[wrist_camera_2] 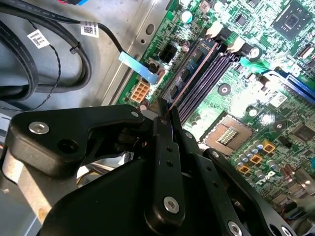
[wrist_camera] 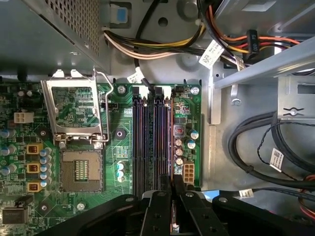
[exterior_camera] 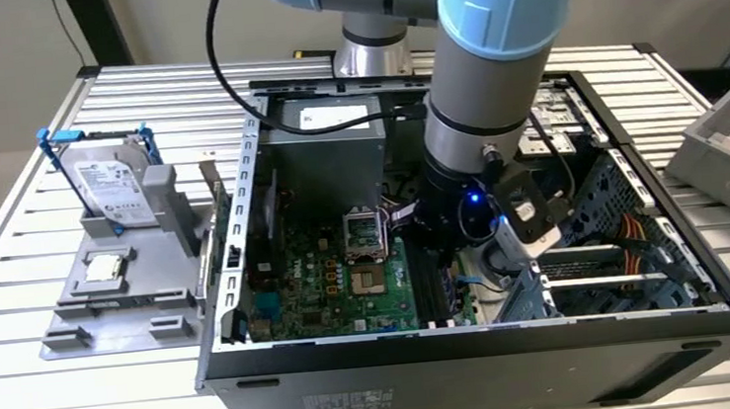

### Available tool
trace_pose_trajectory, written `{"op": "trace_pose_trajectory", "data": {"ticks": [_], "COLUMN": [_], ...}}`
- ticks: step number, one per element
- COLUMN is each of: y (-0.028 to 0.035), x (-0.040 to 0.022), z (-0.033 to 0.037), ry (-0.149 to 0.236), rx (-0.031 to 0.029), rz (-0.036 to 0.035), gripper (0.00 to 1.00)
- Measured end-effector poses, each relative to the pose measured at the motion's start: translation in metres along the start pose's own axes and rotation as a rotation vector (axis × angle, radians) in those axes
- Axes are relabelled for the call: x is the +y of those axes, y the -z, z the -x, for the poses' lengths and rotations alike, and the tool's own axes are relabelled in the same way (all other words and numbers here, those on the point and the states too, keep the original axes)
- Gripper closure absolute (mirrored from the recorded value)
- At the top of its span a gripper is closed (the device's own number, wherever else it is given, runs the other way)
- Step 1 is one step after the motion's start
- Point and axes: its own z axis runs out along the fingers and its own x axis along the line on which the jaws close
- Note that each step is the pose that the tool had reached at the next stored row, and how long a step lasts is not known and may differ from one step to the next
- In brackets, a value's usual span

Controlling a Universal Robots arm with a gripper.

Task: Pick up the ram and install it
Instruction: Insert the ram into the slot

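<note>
My claw [wrist_camera_2: 166,112] sits low inside the open computer case [exterior_camera: 483,338], fingers pinched nearly closed on the ram [wrist_camera_2: 189,81]. The stick stands on edge in the outermost black memory slot [wrist_camera: 170,142], at three o'clock of the empty CPU socket [wrist_camera: 81,169].
</note>
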Motion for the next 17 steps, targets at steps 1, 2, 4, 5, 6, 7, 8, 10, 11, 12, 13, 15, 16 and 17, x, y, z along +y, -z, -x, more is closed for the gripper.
{"op": "trace_pose_trajectory", "data": {"ticks": [1, 2, 4, 5, 6, 7, 8, 10, 11, 12, 13, 15, 16, 17], "y": [-0.0005, -0.0015, -0.0027, -0.0032, -0.0038, -0.0042, -0.0045, -0.0049, -0.005, -0.005, -0.005, -0.0048, -0.0045, -0.0043], "x": [0.0, 0.0, -0.0001, -0.0001, -0.0001, 0.0001, 0.0004, 0.0005, 0.0005, 0.0005, 0.0005, 0.0002, 0.0002, 0.0002], "z": [-0.0001, -0.0001, -0.0002, -0.0002, -0.0002, -0.0003, -0.0003, -0.0004, -0.0005, -0.0005, -0.0005, -0.0004, -0.0004, -0.0004], "ry": [0.0, 0.0, 0.0, 0.0, 0.0, 0.0, 0.0, 0.0, 0.0, 0.0, 0.0, 0.0, 0.0, 0.0], "rx": [-0.0001, -0.0001, 0.0001, 0.0002, 0.0003, 0.0003, 0.0002, 0.0003, 0.0005, 0.0008, 0.0011, 0.0015, 0.0019, 0.0023], "rz": [0.0002, 0.0004, -0.0002, -0.0006, -0.0008, -0.0012, -0.001, -0.0001, 0.0, 0.0, 0.0001, 0.0005, 0.0006, 0.0008], "gripper": [1.0, 1.0, 1.0, 1.0, 1.0, 1.0, 1.0, 1.0, 1.0, 1.0, 1.0, 1.0, 1.0, 1.0]}}
